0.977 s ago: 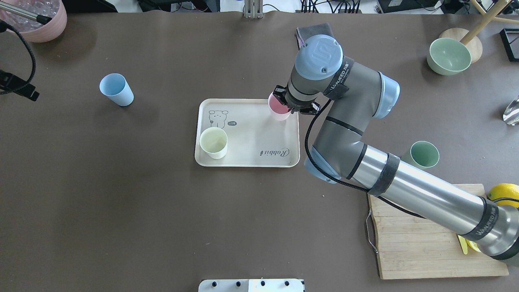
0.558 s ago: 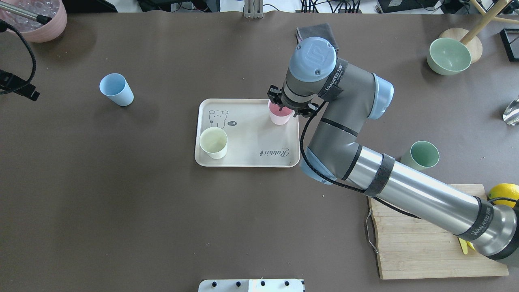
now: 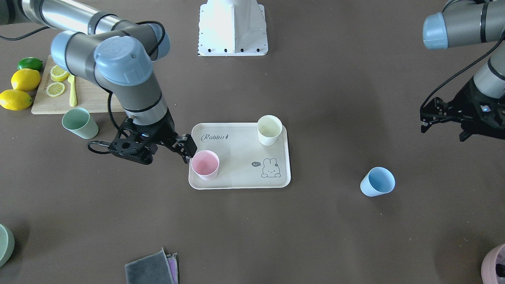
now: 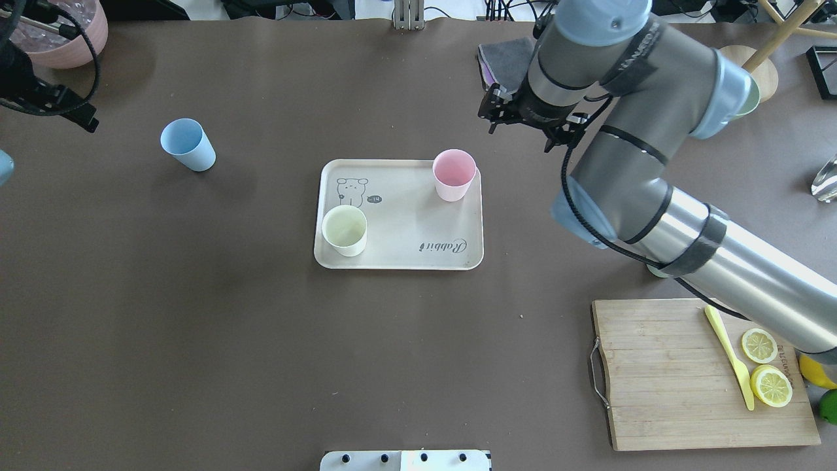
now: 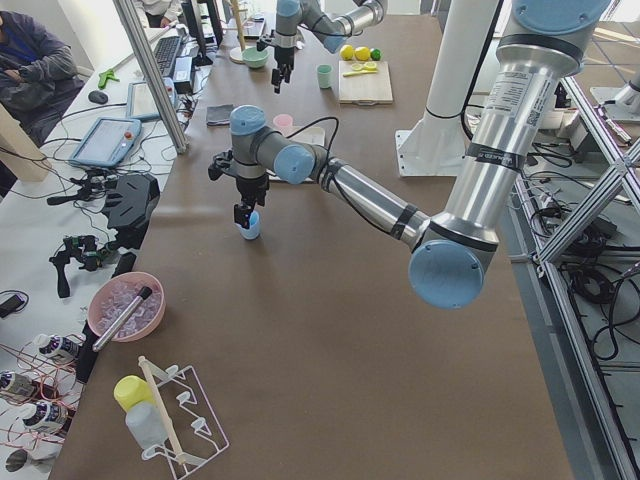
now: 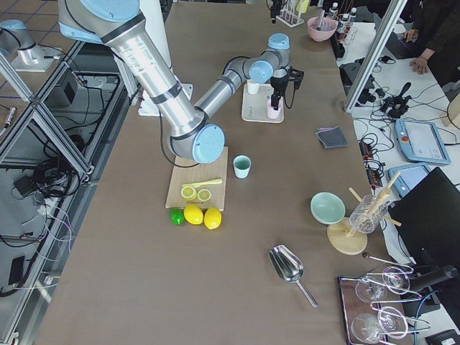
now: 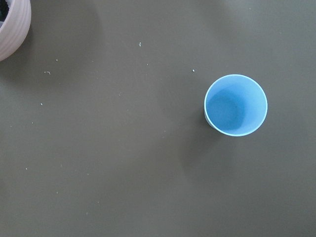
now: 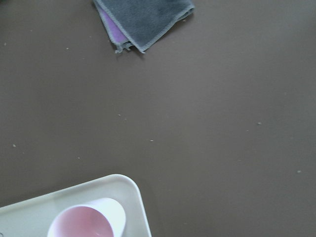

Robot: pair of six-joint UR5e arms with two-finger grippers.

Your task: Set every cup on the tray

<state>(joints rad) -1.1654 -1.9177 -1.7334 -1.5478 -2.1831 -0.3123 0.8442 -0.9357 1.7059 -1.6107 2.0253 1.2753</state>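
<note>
The flat beige tray with the bunny drawing lies in the middle of the brown surface. Two cups stand upright on it. The small cream-white plastic cup is in the near corner on the robot's left, just by the bunny. The small pink plastic cup is in the far corner on the robot's right.

The right tool hangs in the air just beside the pink cup, past the tray's edge. Its fingers are spread apart and hold nothing.

The small light blue plastic cup stands upright on the bare surface, well apart from the tray, on the robot's left. The left tool hangs in the air near it — its fingers look spread apart too, and it holds nothing.

The small mint green plastic cup stands upright on the surface on the robot's right, beyond the wooden cutting board, close to the board. Two lemon slices and a thin yellow knife lie on the board. A folded grey cloth lies on the surface beyond the tray.
</note>
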